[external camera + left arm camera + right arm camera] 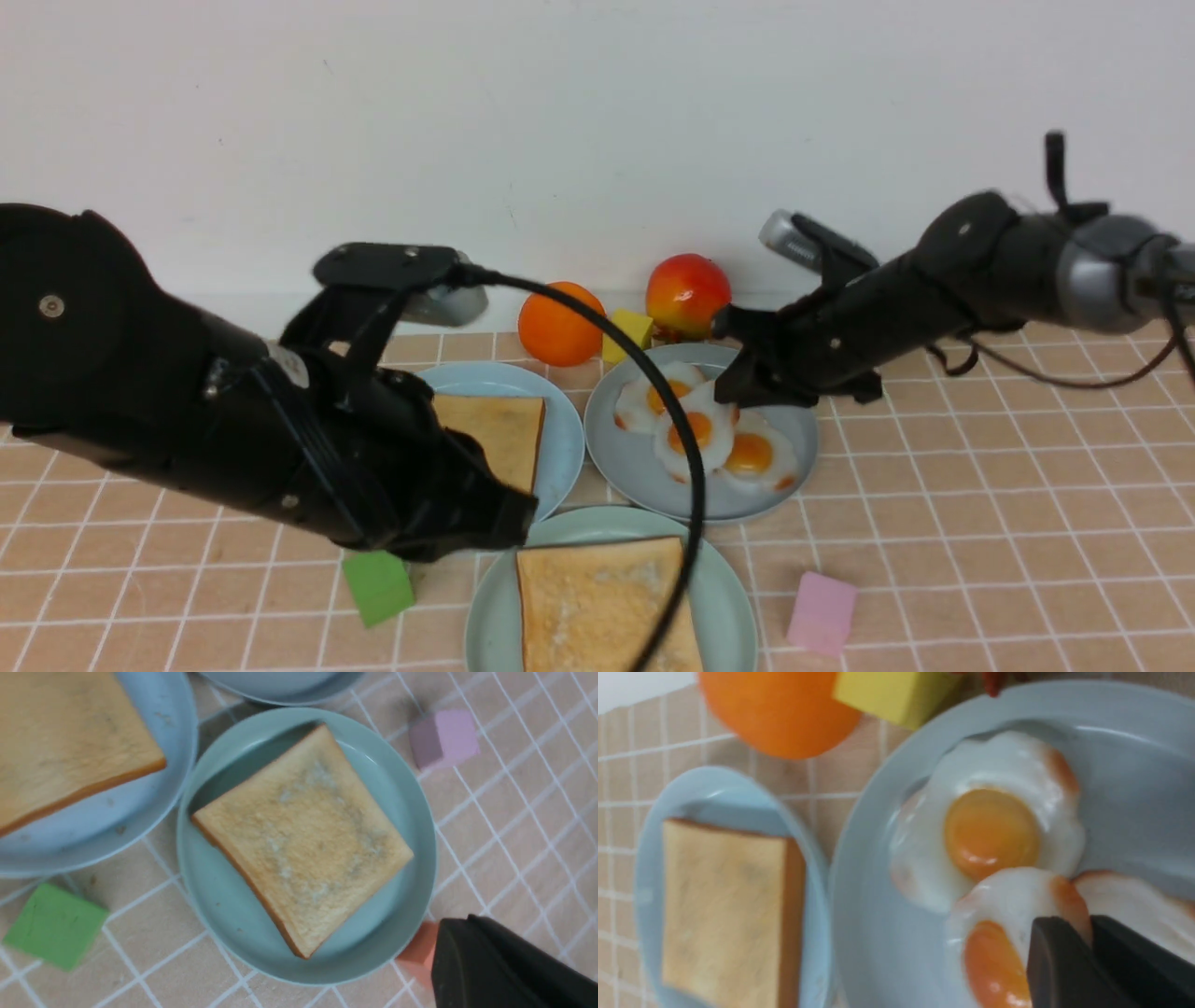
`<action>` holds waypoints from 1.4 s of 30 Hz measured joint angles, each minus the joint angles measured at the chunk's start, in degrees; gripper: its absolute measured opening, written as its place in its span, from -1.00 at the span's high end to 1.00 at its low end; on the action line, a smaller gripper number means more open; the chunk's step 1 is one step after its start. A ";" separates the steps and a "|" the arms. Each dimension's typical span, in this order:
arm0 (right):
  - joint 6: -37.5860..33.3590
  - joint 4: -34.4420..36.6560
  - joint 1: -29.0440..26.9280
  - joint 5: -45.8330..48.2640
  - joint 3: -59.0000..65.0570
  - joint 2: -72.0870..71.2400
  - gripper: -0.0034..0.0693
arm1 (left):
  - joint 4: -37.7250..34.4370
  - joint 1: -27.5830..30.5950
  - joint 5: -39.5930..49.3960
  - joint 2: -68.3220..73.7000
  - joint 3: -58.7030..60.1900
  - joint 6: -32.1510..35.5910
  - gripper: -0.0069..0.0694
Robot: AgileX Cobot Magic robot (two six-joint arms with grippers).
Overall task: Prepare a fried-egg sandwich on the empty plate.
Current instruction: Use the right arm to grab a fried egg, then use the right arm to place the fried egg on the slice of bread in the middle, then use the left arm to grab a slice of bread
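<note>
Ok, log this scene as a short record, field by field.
mint-green plate: one base toast, no egg yet
sky-blue plate: spare toast
grey-blue plate: three fried eggs
right gripper: looks closed on the middle egg at its edge
left gripper: by the mint-green plate, opening unclear
table extras: orange, green block, pink block

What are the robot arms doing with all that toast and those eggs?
Sandwich-making! One toast slice already lies on the mint-green plate. The right pincer is down on the grey-blue plate, which holds three eggs, and it looks pinched on the edge of the middle fried egg. The left pincer hangs beside the mint-green plate, holding nothing I can see. A second toast slice waits on the sky-blue plate.
</note>
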 joint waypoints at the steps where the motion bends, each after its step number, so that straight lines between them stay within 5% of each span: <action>1: -0.34 -0.27 0.00 0.61 0.00 -0.86 0.70 | 0.51 0.56 -0.27 0.00 0.00 -1.84 0.85; 9: -3.26 -0.13 5.28 12.83 4.67 -10.32 0.70 | 8.60 12.58 -1.82 2.43 0.00 -23.66 0.78; 13: -4.58 0.89 9.17 12.46 10.67 -10.91 0.70 | 8.91 15.72 -2.58 6.49 -0.05 -25.31 0.64; 21: -12.59 10.93 13.29 3.64 20.03 -10.81 0.69 | 9.21 16.85 -4.87 18.78 -3.81 -25.67 -0.03; 27: -15.15 10.36 13.29 2.28 20.44 -11.27 0.36 | 9.08 16.85 -7.61 24.00 -6.88 -24.24 -0.41; 31: -15.16 1.53 13.23 -1.39 20.54 -14.41 -0.20 | 9.03 16.85 -9.89 25.47 -9.90 -21.17 -0.47; 35: -10.90 -6.83 13.23 -1.72 20.56 -18.77 -0.45 | 9.24 16.85 -9.47 28.14 -13.77 -15.67 -0.47; 42: 3.07 -20.91 13.23 7.46 20.62 -29.47 -0.51 | 11.41 16.85 -4.26 38.04 -21.88 -13.84 -0.47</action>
